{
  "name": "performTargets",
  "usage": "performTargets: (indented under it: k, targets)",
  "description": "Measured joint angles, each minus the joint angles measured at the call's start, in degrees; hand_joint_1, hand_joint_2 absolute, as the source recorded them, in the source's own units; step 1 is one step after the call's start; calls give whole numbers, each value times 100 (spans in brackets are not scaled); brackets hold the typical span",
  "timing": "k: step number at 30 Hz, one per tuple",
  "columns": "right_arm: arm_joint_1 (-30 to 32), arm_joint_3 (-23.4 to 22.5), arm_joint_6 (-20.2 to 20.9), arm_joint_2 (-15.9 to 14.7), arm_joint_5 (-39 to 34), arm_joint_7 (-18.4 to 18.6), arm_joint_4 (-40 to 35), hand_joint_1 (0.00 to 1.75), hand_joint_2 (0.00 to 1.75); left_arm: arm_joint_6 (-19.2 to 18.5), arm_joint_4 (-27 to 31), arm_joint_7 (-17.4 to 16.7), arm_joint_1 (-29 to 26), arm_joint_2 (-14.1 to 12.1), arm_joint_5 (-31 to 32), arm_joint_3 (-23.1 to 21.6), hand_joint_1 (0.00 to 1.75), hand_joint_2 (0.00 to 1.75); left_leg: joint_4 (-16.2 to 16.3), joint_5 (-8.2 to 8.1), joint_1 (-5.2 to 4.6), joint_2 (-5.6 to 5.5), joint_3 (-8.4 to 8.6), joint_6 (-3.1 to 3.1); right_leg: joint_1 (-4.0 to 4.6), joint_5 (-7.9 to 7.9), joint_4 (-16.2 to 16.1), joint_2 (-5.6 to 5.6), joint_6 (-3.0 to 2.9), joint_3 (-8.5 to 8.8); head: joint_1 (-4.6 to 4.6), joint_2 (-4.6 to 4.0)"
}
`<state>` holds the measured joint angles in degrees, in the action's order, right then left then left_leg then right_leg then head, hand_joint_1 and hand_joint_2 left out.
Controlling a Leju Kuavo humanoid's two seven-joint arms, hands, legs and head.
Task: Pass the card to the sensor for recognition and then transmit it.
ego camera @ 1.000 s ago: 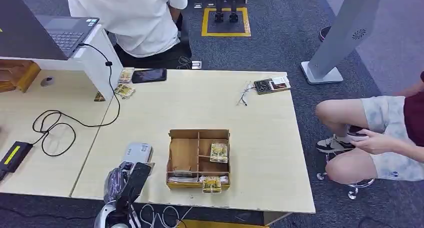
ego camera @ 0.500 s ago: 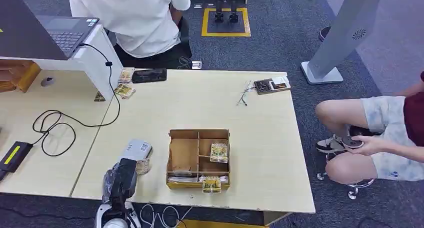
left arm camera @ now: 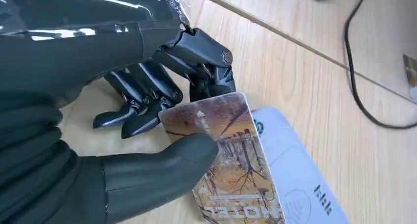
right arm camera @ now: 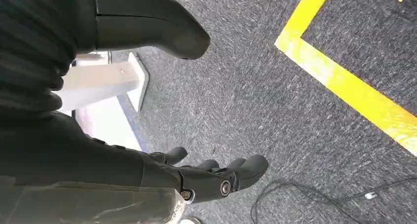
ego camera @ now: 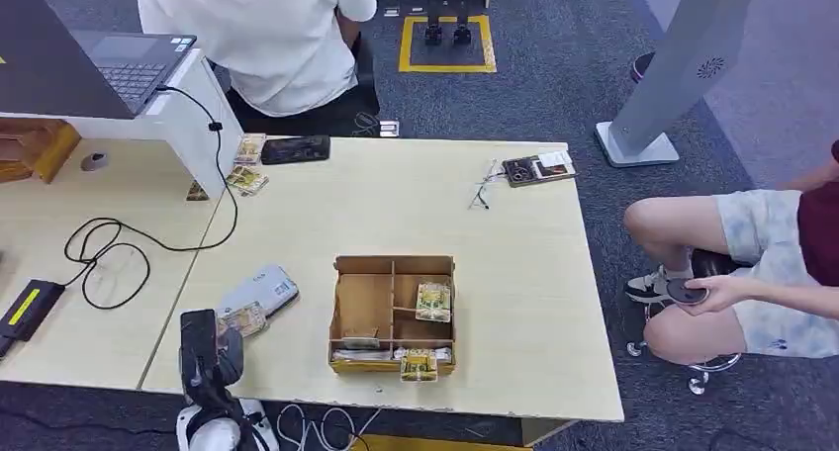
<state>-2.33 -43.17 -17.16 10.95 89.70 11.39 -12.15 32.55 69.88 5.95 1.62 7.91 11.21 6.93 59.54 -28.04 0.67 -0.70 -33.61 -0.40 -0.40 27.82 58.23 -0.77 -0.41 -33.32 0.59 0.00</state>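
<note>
Sensing step in hand: brown printed card (left arm camera: 231, 160) pinched between thumb and fingers of black left hand (left arm camera: 123, 130), lying over flat pale grey sensor pad (ego camera: 259, 291). Next, likely: lift clear, carry onward. Partitioned wooden tray (ego camera: 393, 267) holding several printed cards (ego camera: 433, 301). Right hand (right arm camera: 211, 177) hanging over floor, unclenched, holding nothing.

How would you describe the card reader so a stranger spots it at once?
On the table, look left of the wooden box. The reader is the flat pale-grey slab there, with the left hand holding a card over it.
</note>
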Motion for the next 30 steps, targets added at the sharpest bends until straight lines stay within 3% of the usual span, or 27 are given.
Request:
performTargets:
  k: [6,10,19,22,25,30]
  targets:
    - [-1,13,2,0,0,15,0,0,175,484,-267,249,173,15,-288,127,175,175,0,0,0,0,2,0,0,0,1,0,0,2,0,0]
    - [-4,28,17,0,0,37,0,0,175,586,-472,411,263,61,187,370,175,175,0,0,0,0,2,0,0,0,1,1,0,2,-2,0]
    - [-11,46,55,0,0,79,2,0,175,586,-719,915,440,491,1344,1673,175,175,0,0,0,0,-1,0,0,0,0,0,0,1,0,0]
    - [-13,52,61,0,0,85,4,0,175,586,-728,1081,485,642,1465,2078,175,175,0,0,0,0,0,0,0,0,-1,0,0,0,0,0]
    - [-17,68,63,0,0,96,4,0,175,588,-726,1515,544,818,1559,2532,175,175,0,0,0,0,-1,0,0,0,-1,-1,0,0,-2,0]
    - [-22,92,87,0,0,120,4,0,175,588,-610,1877,549,872,1343,3038,175,175,0,0,1,4,1,0,0,0,0,-9,0,-3,0,0]
